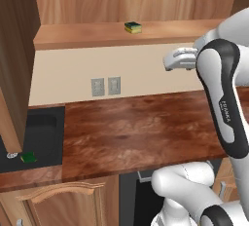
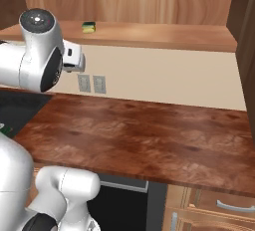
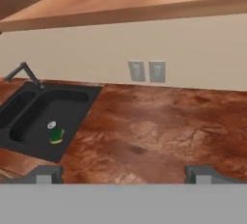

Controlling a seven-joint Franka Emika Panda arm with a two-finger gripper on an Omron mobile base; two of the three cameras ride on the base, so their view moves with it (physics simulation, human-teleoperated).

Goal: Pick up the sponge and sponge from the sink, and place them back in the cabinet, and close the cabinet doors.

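Gripper (image 3: 123, 174) at the near edge of the hand view, fingertips (image 3: 47, 174) set wide apart with nothing between them, hanging in the air above the brown wooden surface (image 1: 146, 127). In the left base view the hand sits beside the arm's dark elbow, in front of the cream wall (image 1: 73, 69).

Left of the surface, sunk into it: the black sink (image 3: 72, 103). One sponge (image 3: 57, 135) (green top over yellow) lies on the floor of the nearer basin, just beside the round silver drain (image 3: 51, 125); cannot tell whether they touch. The left base view shows the same sponge in the sink's front corner, next to the drain. Slim dark faucet (image 3: 24, 73) stands at the sink's far rim.

Farther back, on the wall: two grey outlets (image 3: 147, 71) side by side, above the surface.

Farthest and highest: the cabinet (image 1: 121, 35), open, light wood grain inside. The second sponge (image 1: 133, 27) rests flat on its bottom board, near the front edge. One cabinet door (image 1: 17, 54) stands swung open at the left, overlapping the sink in the left base view
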